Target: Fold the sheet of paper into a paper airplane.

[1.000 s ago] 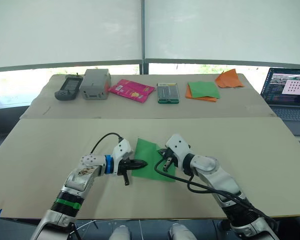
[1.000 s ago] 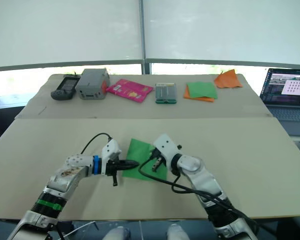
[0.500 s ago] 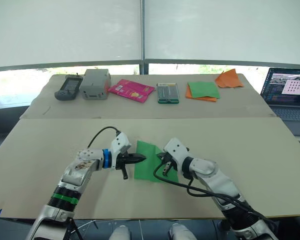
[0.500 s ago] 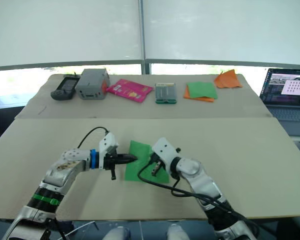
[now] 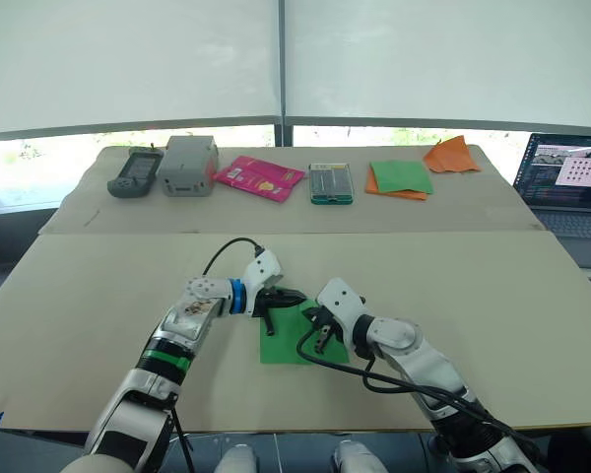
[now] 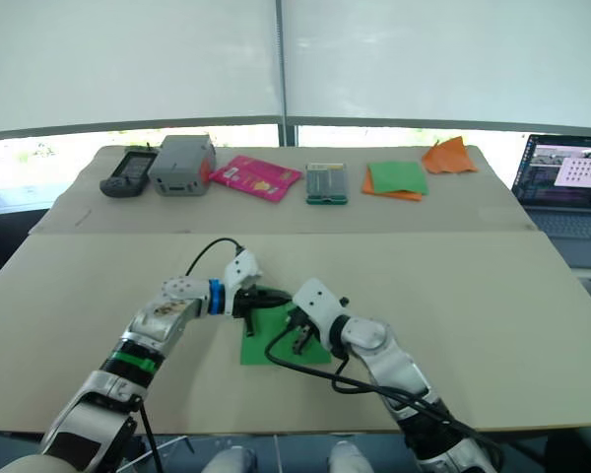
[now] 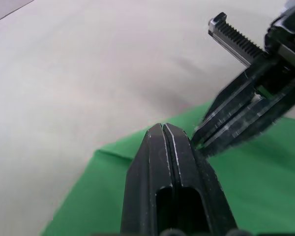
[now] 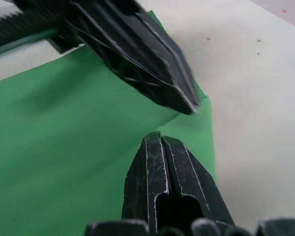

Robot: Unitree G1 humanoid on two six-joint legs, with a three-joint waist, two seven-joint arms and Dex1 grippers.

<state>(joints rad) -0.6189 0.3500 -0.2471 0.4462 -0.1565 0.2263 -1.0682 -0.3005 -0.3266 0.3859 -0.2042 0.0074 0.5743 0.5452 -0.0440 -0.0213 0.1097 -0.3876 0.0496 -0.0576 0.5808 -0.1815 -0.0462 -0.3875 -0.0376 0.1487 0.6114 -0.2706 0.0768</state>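
Fingertips of our left end effector [image 5: 294, 295] are pressed together, as the left wrist view shows, with nothing visible between them; they rest at the far edge of the sheet of paper [image 5: 288, 343]. Our right end effector [image 5: 317, 333] has its fingers together too, tips down on the green surface close beside the left one's tip. In the right wrist view the two sets of black fingers nearly meet at a corner of the paper, where the edge looks slightly lifted or folded, though we cannot tell for sure whether either pinches it.

The sheet lies flat on the near bench [image 5: 98, 296], a bright green piece between our two arms, its near edge toward us.

Farther out, on the far bench [image 5: 276, 212], a row of things sits well apart from the work: a dark handheld device [image 5: 135, 172] at the left, a grey box [image 5: 187, 165] just beside it, a pink packet [image 5: 259, 177], a small green-edged case [image 5: 330, 183], a green-and-orange stack of sheets [image 5: 400, 178], and an orange pointed paper piece [image 5: 451, 156]. At the right edge an open laptop [image 5: 568, 192] shows a lit screen.
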